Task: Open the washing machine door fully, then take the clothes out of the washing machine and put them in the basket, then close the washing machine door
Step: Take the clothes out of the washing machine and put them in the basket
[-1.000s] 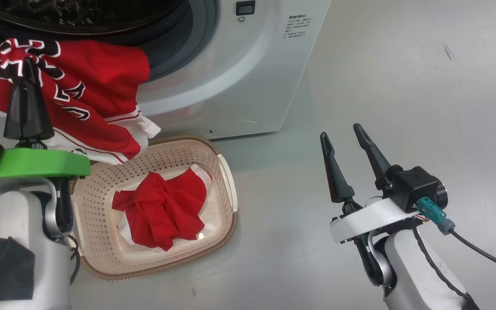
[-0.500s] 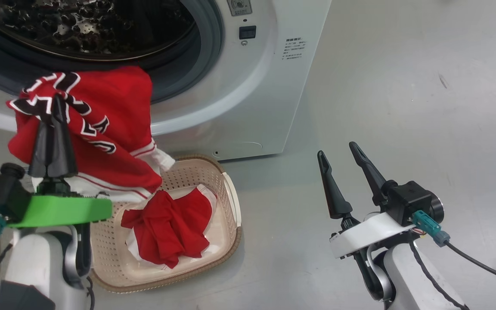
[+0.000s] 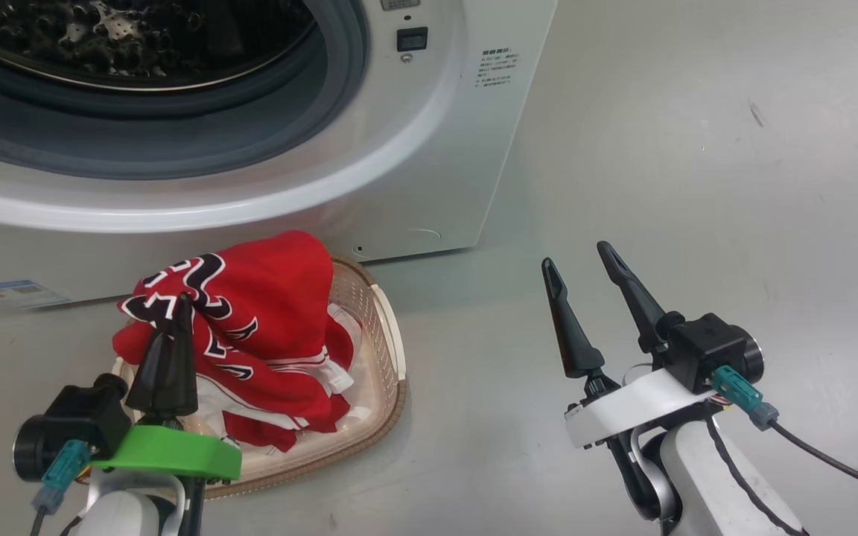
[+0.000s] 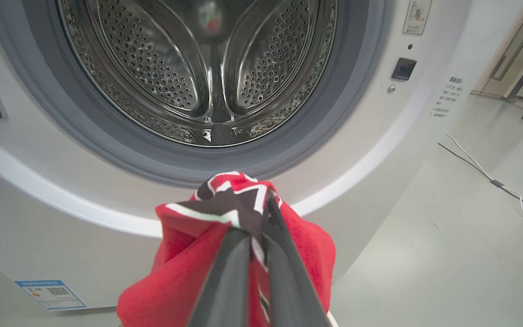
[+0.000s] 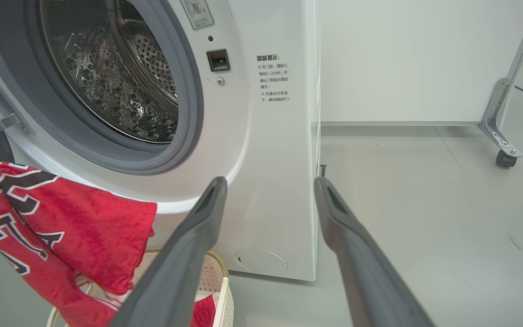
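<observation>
Left gripper (image 3: 182, 304) pinching red jersey (image 3: 272, 290), draped over basket (image 3: 394, 350); right gripper (image 3: 575, 253) spread wide, well apart.

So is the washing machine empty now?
Empty, as far as it shows. The drum is bare shiny metal with no clothes inside, and the red jersey hangs from the shut left claw over the basket.

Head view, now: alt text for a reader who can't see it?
The left gripper, shut on a red jersey with black-and-white lettering, holds it over the cream perforated plastic basket on the grey floor before the white front-loading washing machine. The right gripper stands open and empty to the right.
</observation>
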You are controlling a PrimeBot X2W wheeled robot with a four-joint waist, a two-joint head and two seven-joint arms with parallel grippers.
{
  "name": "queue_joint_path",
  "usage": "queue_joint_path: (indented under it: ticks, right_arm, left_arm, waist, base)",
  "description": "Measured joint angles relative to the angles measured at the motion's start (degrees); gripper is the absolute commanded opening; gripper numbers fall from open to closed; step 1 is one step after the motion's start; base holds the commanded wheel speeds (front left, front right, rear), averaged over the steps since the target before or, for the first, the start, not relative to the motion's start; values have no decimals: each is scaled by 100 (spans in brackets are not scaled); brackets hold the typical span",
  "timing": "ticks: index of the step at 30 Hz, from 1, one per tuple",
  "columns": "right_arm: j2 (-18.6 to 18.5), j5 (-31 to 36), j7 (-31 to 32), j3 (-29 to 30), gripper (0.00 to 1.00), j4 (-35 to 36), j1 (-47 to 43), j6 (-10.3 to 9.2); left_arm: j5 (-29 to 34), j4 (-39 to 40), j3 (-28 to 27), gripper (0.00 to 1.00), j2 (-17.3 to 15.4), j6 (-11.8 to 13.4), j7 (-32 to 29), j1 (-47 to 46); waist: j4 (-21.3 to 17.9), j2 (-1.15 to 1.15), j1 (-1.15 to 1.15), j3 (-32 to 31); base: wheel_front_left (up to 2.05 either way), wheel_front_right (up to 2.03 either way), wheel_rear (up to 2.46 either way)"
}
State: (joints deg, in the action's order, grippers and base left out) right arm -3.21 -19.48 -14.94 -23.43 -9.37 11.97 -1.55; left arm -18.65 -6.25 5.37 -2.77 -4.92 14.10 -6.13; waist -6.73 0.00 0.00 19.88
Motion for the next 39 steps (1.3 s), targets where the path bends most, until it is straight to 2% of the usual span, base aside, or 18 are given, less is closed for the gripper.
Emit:
queue_joint_path:
  ticks: [10, 18, 31, 39]
  right_arm:
    - [0, -25, 0, -267, 100, 271, 101, -2]
    - [0, -177, 0, -458, 100, 545, 398, -14]
    - [2, -479, 0, -636, 100, 766, 797, -167]
    - [3, -503, 0, -613, 100, 779, 844, -265]
  left_arm:
    - [-74, -533, -40, 0, -30, -19, -252, -13]
    - [-1, -934, -99, 0, -389, -34, -493, -529]
    - [-134, -2109, -282, 0, -701, -91, -944, -1173]
    - [-337, -2720, -346, 0, -699, -94, -1000, -1468]
  waist:
    - [-266, 0, 0, 501]
    - [-557, 0, 0, 1047]
    - [-1025, 0, 0, 1845]
    - [-1188, 0, 0, 2058]
  base:
    - [0, 0, 0]
    - [0, 0, 0]
    - [0, 0, 0]
    - [0, 0, 0]
